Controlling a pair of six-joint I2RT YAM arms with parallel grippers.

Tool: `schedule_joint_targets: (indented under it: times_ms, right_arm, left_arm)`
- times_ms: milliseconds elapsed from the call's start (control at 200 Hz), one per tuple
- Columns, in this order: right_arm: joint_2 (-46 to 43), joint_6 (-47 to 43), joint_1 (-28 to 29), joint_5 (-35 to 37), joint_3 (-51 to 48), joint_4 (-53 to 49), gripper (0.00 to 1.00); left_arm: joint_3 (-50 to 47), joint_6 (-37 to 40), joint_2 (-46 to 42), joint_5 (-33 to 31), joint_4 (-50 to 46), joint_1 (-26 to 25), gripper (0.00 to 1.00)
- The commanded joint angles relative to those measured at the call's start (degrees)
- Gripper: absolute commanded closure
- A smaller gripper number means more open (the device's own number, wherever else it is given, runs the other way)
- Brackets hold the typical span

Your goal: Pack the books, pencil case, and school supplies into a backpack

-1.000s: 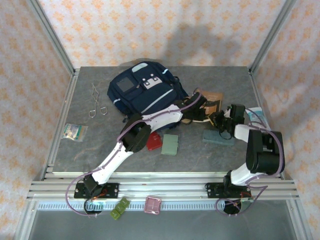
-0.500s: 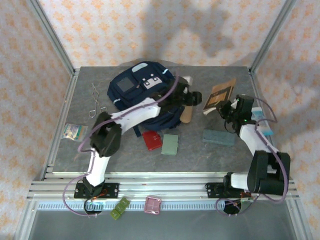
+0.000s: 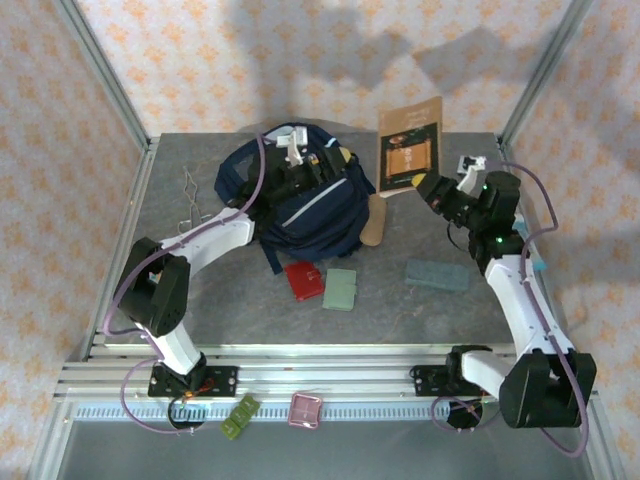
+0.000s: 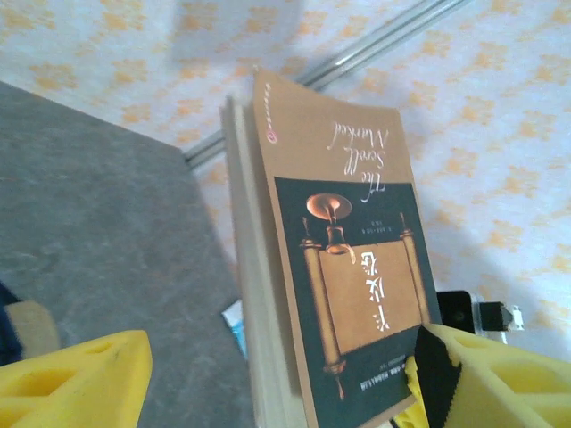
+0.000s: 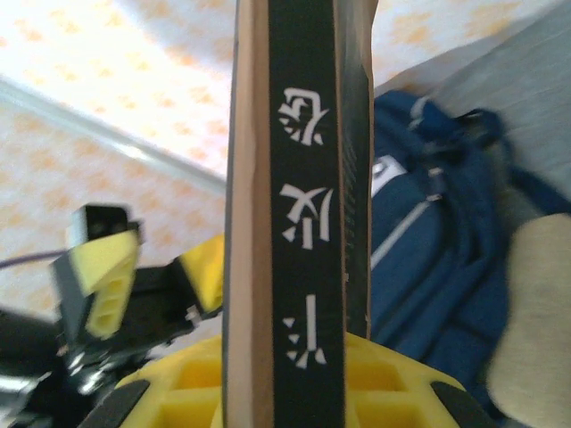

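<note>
Backpack (image 3: 310, 205) lies toward the back of the tabletop (image 3: 240, 310), and none of the items in sight is inside it. The right claw (image 5: 299, 388) is clamped on the brown book (image 3: 410, 148) near a lower corner and holds it upright in the air, right of the backpack. The left claw (image 4: 284, 361) hangs over the backpack's top, its fingers wide apart and empty, facing the book. The pencil case (image 3: 375, 222) lies just beside the backpack's right side. The red case (image 3: 303, 281) and green case (image 3: 341, 289) sit side by side in front of the backpack, and the slab (image 3: 437, 274) is further right. I cannot find the blue book, so I cannot tell whether it is packed.

I judge the packing barely begun. The book's top edge stands near the back wall (image 3: 330, 70), and only the left claw is above the backpack. The tabletop in front of the backpack is mostly open.
</note>
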Motion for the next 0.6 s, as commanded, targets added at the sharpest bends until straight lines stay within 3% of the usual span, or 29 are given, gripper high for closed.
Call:
schedule_joint_targets:
  times_ms: [0, 185, 240, 415, 596]
  right_arm:
    - [-1.9, -2.0, 2.8, -8.0, 4.0, 6.6, 1.0]
    - [-2.4, -1.6, 5.9, -11.8, 5.1, 8.0, 1.0]
    - [-2.3, -0.5, 6.5, -13.4, 4.8, 9.5, 1.0]
    - [-3.1, 4.4, 7.7, -18.1, 3.7, 16.4, 1.0]
    - [-2.9, 8.7, 8.0, -19.5, 3.1, 20.9, 1.0]
  left_arm:
    - [-1.6, -5.0, -1.8, 8.4, 14.9, 0.1, 0.23]
    - [-4.7, -6.3, -2.9, 9.8, 21.0, 0.0, 0.22]
    - [-5.3, -6.9, -3.0, 9.8, 22.1, 0.0, 0.15]
    - [-5.5, -5.6, -3.1, 9.0, 20.9, 0.0, 0.15]
    - [-5.2, -7.5, -2.4, 9.3, 26.1, 0.0, 0.15]
